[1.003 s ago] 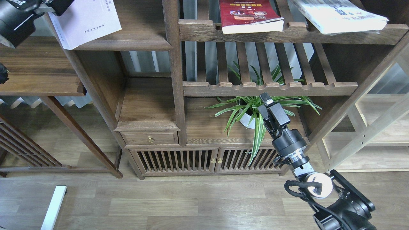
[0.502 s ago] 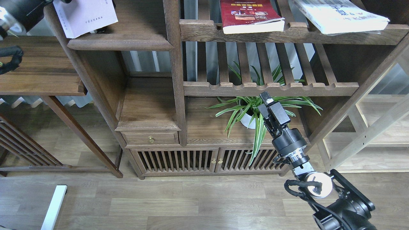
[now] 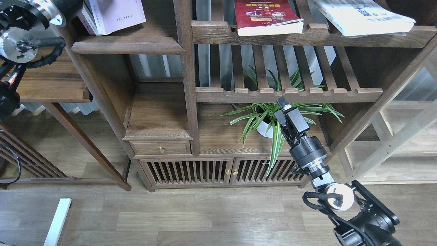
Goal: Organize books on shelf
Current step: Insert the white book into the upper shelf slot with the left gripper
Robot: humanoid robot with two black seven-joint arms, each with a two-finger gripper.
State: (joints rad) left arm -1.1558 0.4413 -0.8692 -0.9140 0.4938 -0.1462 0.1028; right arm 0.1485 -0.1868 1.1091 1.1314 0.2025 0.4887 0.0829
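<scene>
Black and slim, the right gripper (image 3: 285, 108) points up and slightly left in front of the potted spider plant (image 3: 269, 121); its two fingers are so dark that I cannot tell whether they are clenched or parted, and nothing shows between them. Behind it the right arm (image 3: 312, 157) runs down and to the right through a round wrist and a silver joint to the bulky base at the lower right corner.

At the top left, only the silver and black joints of the left arm (image 3: 24, 30) show, with a looped cable; its gripper lies past the top edge, out of sight.

Just beside that arm, a pale lavender-white book (image 3: 117, 12) rests on the solid dark-brown shelf (image 3: 128, 46), leaning against a darker-spined book (image 3: 87, 18) on its left. To the right, on the upper slatted shelf (image 3: 307, 36), a dark red book (image 3: 268, 17) with a yellow title lies flat, and a large white book (image 3: 362, 17) lies tilted, well apart from it.

Below, the walnut bookcase has a small drawer (image 3: 160, 148) with a brass knob and two slatted cabinet doors (image 3: 208, 171). Everything stands on a wood-plank floor (image 3: 191, 215), with a pale wooden frame (image 3: 392, 143) at the right.
</scene>
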